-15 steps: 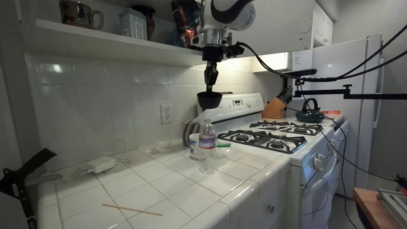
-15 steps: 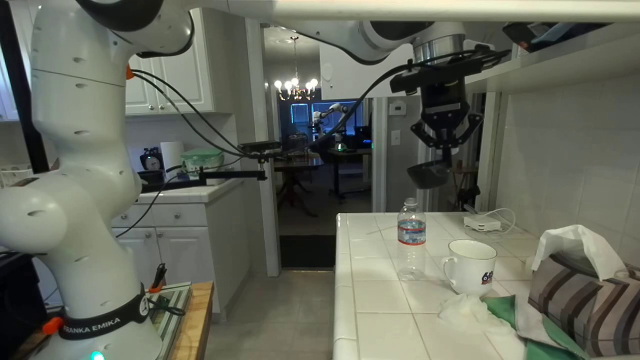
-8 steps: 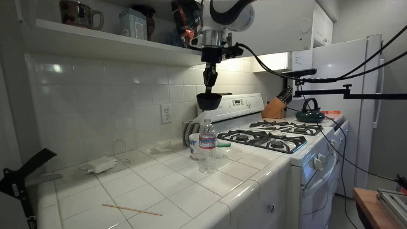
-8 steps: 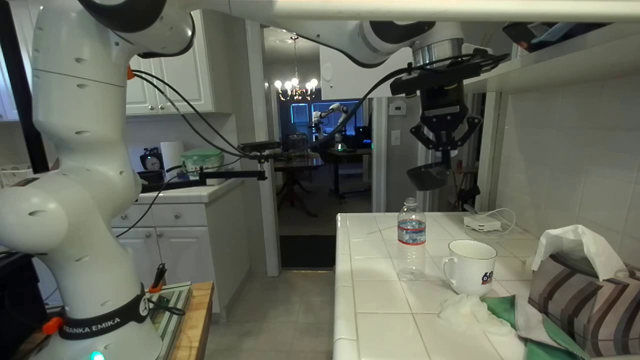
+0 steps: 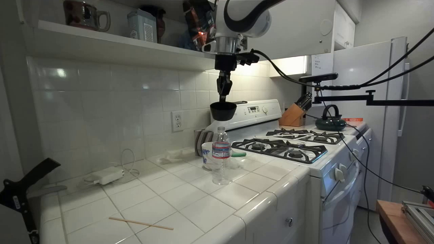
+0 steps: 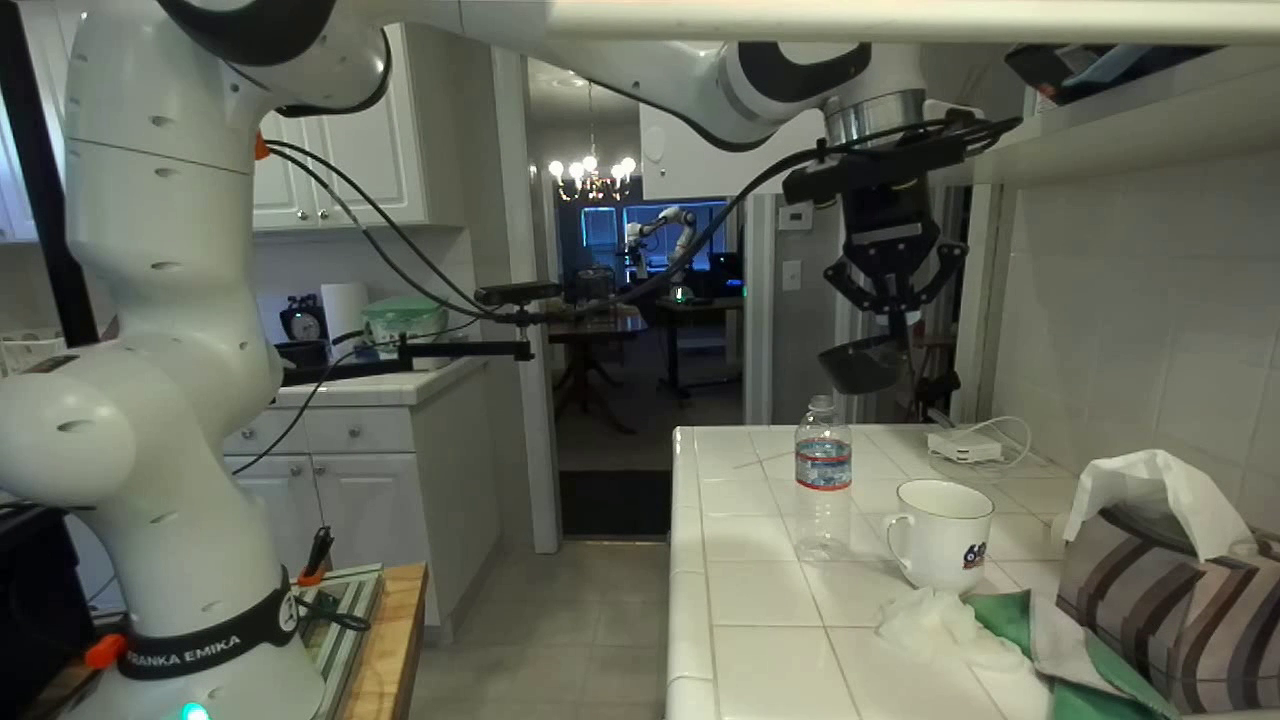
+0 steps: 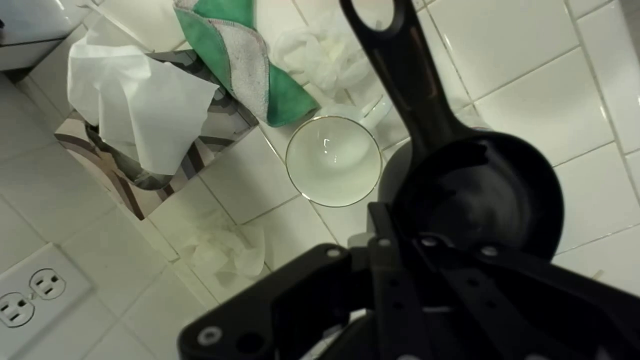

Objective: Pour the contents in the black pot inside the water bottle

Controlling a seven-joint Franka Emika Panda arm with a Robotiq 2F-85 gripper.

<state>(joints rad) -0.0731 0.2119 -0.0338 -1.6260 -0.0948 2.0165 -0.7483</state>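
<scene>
The black pot (image 5: 223, 112) hangs from my gripper (image 5: 222, 99), which is shut on its rim. In an exterior view the pot (image 6: 862, 366) is slightly tilted, its rim lower on the left. The water bottle (image 5: 221, 162) stands upright and uncapped on the counter; the pot is just above its mouth, apart from it. The bottle (image 6: 823, 470) is below and slightly left of the pot in an exterior view. In the wrist view the pot's (image 7: 482, 195) dark inside shines, but its contents are unclear; its handle points up. The pot hides most of the bottle there.
A white mug (image 6: 940, 535) stands beside the bottle. A striped tissue box (image 6: 1165, 610), a green cloth (image 7: 290, 100) and crumpled tissue (image 6: 945, 635) lie near it. A thin stick (image 5: 140, 223) and a white adapter (image 5: 107, 175) lie on the counter. A shelf (image 5: 129, 44) overhangs.
The gripper and the pot have moved down a little toward the bottle's mouth. The gripper stays shut on the pot. The bottle has not moved.
</scene>
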